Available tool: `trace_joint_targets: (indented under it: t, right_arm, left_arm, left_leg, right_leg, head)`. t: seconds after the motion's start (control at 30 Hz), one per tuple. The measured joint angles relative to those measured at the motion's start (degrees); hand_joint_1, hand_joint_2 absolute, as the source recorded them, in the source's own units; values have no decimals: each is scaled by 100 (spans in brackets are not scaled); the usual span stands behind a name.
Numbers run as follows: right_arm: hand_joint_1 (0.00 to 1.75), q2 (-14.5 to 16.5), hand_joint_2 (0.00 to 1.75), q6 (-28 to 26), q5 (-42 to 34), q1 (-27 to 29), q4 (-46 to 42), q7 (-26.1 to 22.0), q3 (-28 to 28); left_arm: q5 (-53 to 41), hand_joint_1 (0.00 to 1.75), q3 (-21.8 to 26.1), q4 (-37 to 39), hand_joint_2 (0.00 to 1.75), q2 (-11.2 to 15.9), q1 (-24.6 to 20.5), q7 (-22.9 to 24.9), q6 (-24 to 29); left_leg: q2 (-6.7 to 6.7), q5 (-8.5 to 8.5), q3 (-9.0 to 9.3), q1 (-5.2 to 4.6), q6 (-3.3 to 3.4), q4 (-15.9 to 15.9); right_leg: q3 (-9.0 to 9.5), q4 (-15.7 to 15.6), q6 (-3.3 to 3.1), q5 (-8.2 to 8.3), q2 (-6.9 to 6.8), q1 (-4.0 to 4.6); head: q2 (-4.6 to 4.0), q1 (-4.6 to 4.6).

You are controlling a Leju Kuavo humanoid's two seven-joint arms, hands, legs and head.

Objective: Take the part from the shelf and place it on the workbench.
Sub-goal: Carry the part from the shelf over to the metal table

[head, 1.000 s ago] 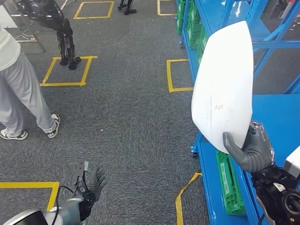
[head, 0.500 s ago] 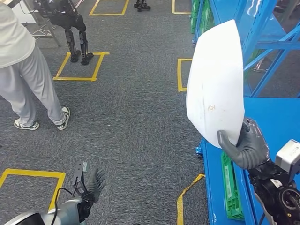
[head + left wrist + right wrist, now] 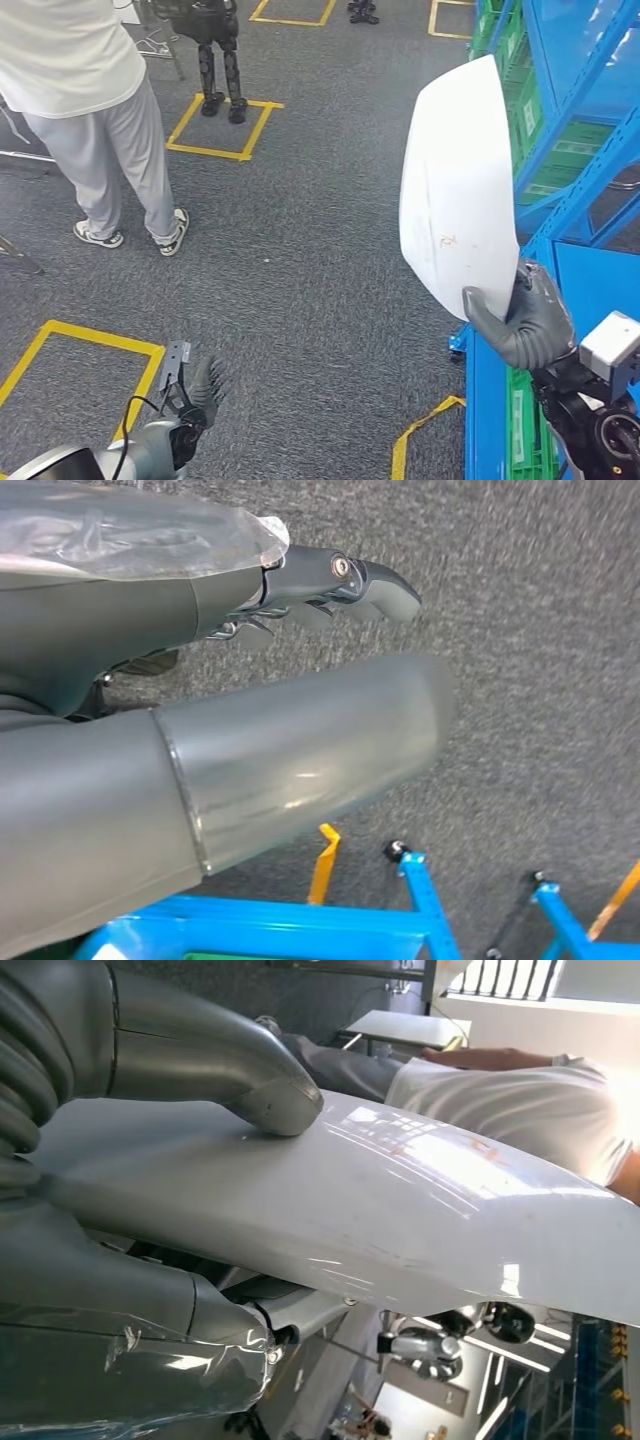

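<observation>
A: Appearance of part?

B: Large white curved panel (image 3: 459, 190), glossy, broad with one tapered rounded end. Faint orange-brown mark and light scuffs on the face turned toward the head camera. Seen close in the right wrist view (image 3: 392, 1210) as a smooth pale shell with bright reflections.

A: Location of part?

B: Held upright in the air at the right of the head view, above grey carpet (image 3: 317, 250), in front of the blue shelf (image 3: 581, 150). Not resting on any surface.

A: Labels or writing?

B: None legible on the part. White labels noted on green crates (image 3: 528, 110) in the shelf; text too small to read.

A: Pose of right hand?

B: Right hand (image 3: 528, 320) clamped on the lower edge of the part, thumb across the near face, remaining fingers behind. Thumb (image 3: 249, 1080) pressed flat on the panel surface in the wrist view.

A: Pose of left hand?

B: Left hand (image 3: 202, 385) low at the bottom of the head view, fingers close together and holding nothing. Fingers (image 3: 362, 580) extended over carpet in the left wrist view.

A: Surroundings?

B: Person (image 3: 98, 110) in white top and grey trousers standing at upper left. Yellow floor squares (image 3: 226, 125) taped on the carpet.
</observation>
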Motion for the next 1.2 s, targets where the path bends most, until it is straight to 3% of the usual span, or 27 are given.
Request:
trace_joint_targets:
  t: [0.07,0.17,0.23,0.3,0.33,0.4,0.43,0.47,0.57,0.63,0.7,0.73,0.77,0.83,0.9,0.93,1.0,1.07,1.1,1.13,1.2]
  right_arm:
    - [175,0,175,-2,9,-7,14,-11,5]
    - [175,8,175,-4,61,-4,43,-45,27]
    - [175,33,175,10,109,2,53,-117,43]
    - [175,77,175,84,77,16,74,-218,61]
    - [175,100,175,135,42,28,95,-261,77]
    - [175,146,175,245,-24,58,148,-331,121]
    - [175,168,175,303,-48,70,185,-365,148]
    - [175,191,175,357,-68,76,226,-400,174]
    - [175,289,175,457,-137,54,385,-547,258]
    - [175,361,175,468,-184,23,531,-677,300]
    - [175,431,175,468,-208,-17,705,-793,330]
    - [175,461,175,469,-214,-41,785,-834,344]
    - [175,483,175,470,-218,-65,853,-869,356]
    - [175,508,175,475,-222,-102,970,-939,376]
    - [175,533,175,497,-221,-117,1096,-1032,398]
    - [175,549,175,525,-214,-128,1159,-1075,410]
    - [175,591,175,598,-193,-185,1265,-1133,446]
    - [175,655,175,647,-174,-272,1339,-1156,501]
    - [175,683,175,657,-169,-305,1367,-1162,528]
    - [175,722,175,664,-166,-330,1397,-1166,559]
    - [175,774,175,675,-165,-347,1450,-1171,604]
  left_arm:
    - [1,0,0,0,0,-13,-7,0,5]
    - [4,0,0,2,0,-8,-1,0,10]
    - [5,0,0,3,0,-1,6,3,8]
    - [4,0,0,2,0,-4,-14,13,4]
    - [3,0,0,2,0,-7,-27,22,4]
    - [1,0,0,2,0,-20,-40,44,5]
    - [0,0,0,3,0,-28,-41,56,6]
    - [0,0,0,3,0,-33,-43,64,7]
    - [2,0,0,4,0,-37,-85,79,9]
    - [4,0,0,4,0,-42,-121,88,8]
    - [7,0,0,4,0,-48,-128,102,7]
    - [8,0,0,4,0,-51,-126,107,7]
    - [9,0,0,4,0,-54,-130,110,7]
    - [8,0,0,4,0,-62,-149,112,8]
    - [10,0,0,4,0,-72,-157,115,9]
    - [15,0,0,4,0,-75,-155,117,9]
    - [30,0,0,4,0,-77,-149,118,9]
    - [47,0,0,4,0,-79,-148,118,8]
    - [54,0,0,4,0,-81,-153,117,7]
    - [60,0,0,5,0,-81,-157,116,7]
    - [66,0,0,8,0,-76,-150,114,7]
  left_leg:
    - [-101,-18,-23,-12,-43,27]
    - [-211,6,-104,-5,-123,47]
    - [-88,-59,-146,-2,-181,136]
    - [185,-320,-381,-2,-245,620]
    - [280,-491,-585,-3,-268,1012]
    - [333,-710,-960,11,-295,1696]
    - [342,-682,-1036,14,-298,1798]
    - [352,-549,-987,16,-293,1656]
    - [548,-2,-409,-18,-220,466]
    - [630,86,-228,-62,-148,81]
    - [533,88,-219,-64,-86,51]
    - [486,95,-207,-49,-60,37]
    - [442,104,-193,-30,-27,23]
    - [354,109,-181,-12,21,11]
    - [249,108,-180,-14,41,14]
    - [192,106,-179,-15,42,17]
    - [83,98,-168,-15,33,27]
    - [-9,73,-143,-15,4,43]
    - [-49,62,-147,-21,-15,60]
    - [-91,61,-166,-17,-45,74]
    - [-161,81,-214,3,-106,84]
  right_leg:
    - [284,-620,-42,223,140,-6]
    - [363,-771,-87,187,132,3]
    - [386,-802,-136,197,50,-10]
    - [411,-834,-197,201,-49,-19]
    - [412,-836,-217,195,-94,-13]
    - [413,-835,-238,184,-193,-6]
    - [415,-834,-240,178,-243,-6]
    - [420,-833,-239,171,-289,-5]
    - [451,-827,-194,135,-418,21]
    - [470,-827,-143,108,-500,52]
    - [481,-828,-84,75,-559,54]
    - [464,-778,-50,25,-506,44]
    - [400,-632,-19,-76,-412,33]
    - [91,39,22,-421,-187,12]
    - [-308,847,41,-720,-118,7]
    - [-427,1053,43,-741,-112,5]
    - [-381,839,26,-481,-106,2]
    - [-26,15,-18,-15,-3,0]
    - [147,-342,-38,122,75,-6]
    - [279,-615,-58,204,143,-3]
    - [352,-735,-89,175,167,15]
  head:
    - [0,8]
    - [0,3]
    - [0,-2]
    - [0,-30]
    - [0,-45]
    - [0,-62]
    - [0,-67]
    - [0,-73]
    - [0,-98]
    - [0,-100]
    - [0,-87]
    - [0,-83]
    - [0,-68]
    - [0,-37]
    - [0,-21]
    - [0,-16]
    - [0,-12]
    - [0,-9]
    - [0,-11]
    - [0,-13]
    - [0,-20]
